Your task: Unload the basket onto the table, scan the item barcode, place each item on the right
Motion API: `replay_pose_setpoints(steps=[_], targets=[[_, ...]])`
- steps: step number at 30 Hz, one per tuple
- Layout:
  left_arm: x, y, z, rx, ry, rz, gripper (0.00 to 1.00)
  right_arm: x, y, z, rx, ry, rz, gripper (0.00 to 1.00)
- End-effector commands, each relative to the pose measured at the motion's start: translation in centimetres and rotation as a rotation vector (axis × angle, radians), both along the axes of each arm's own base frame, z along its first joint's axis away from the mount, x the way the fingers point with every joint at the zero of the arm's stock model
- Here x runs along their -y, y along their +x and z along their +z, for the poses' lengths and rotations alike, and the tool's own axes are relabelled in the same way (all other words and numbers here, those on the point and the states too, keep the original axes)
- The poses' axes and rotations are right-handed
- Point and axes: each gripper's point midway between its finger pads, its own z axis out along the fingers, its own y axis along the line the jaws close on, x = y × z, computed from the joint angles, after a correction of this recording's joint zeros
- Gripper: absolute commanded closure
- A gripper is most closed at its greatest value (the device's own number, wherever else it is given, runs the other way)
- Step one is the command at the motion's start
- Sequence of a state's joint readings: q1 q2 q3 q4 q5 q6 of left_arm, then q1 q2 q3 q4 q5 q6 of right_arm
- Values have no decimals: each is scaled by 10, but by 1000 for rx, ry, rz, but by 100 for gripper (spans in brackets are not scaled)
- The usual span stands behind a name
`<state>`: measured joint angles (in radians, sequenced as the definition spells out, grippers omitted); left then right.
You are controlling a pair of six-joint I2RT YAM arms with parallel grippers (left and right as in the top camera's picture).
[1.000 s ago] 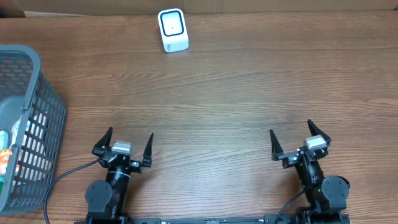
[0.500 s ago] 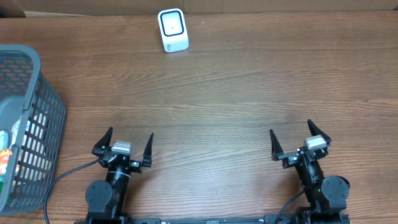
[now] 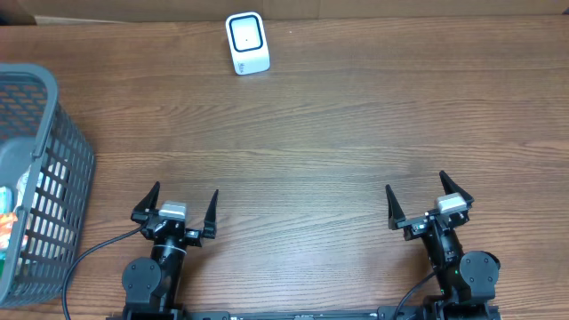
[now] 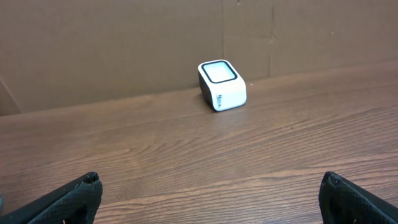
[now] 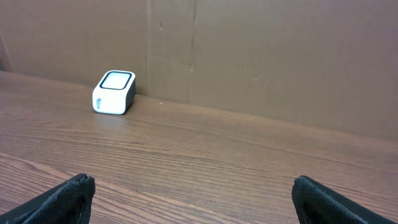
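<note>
1. At the far edge of the brown wood-grain counter (image 3: 338, 116), left of centre: a small white rounded-cube barcode scanner (image 3: 247, 43) with a dark-rimmed window on top. It stands alone, just in front of the brown cardboard backing (image 4: 124, 43).
2. Far left of the counter: a grey plastic lattice basket (image 3: 53, 151), cut off by the frame edge. Packaged goods (image 3: 9, 222) in white, orange and green show through its mesh, too small to tell what they are.
3. Near edge, left side: left gripper (image 3: 186, 191), jaws spread wide with nothing between them, pointing toward the far side.
4. Near edge, right side: right gripper (image 3: 415, 182), jaws likewise wide apart and holding nothing.
5. Both grippers are well apart from the barcode scanner and from each other; the left gripper is the one nearer the basket.
6. Left wrist view: barcode scanner (image 4: 222, 85) ahead, slightly right of centre, black fingers (image 4: 68, 202) in the bottom corners.
7. Right wrist view: barcode scanner (image 5: 114, 93) far ahead on the left.
8. Black cable (image 3: 84, 258) curves from the left arm's base toward the basket.
</note>
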<state>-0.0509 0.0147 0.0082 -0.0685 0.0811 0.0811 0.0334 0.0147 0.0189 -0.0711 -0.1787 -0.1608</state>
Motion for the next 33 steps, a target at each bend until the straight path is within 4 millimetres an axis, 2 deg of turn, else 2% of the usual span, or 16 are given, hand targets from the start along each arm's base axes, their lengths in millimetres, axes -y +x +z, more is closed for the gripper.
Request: replay_pose_setpoints(steps=[1, 33], targets=[[-2, 0, 0, 3, 2, 13, 0, 0, 0, -2, 2, 7, -2, 0], [-2, 0, 2, 2, -44, 12, 0, 0, 0, -2, 2, 7, -2, 0]])
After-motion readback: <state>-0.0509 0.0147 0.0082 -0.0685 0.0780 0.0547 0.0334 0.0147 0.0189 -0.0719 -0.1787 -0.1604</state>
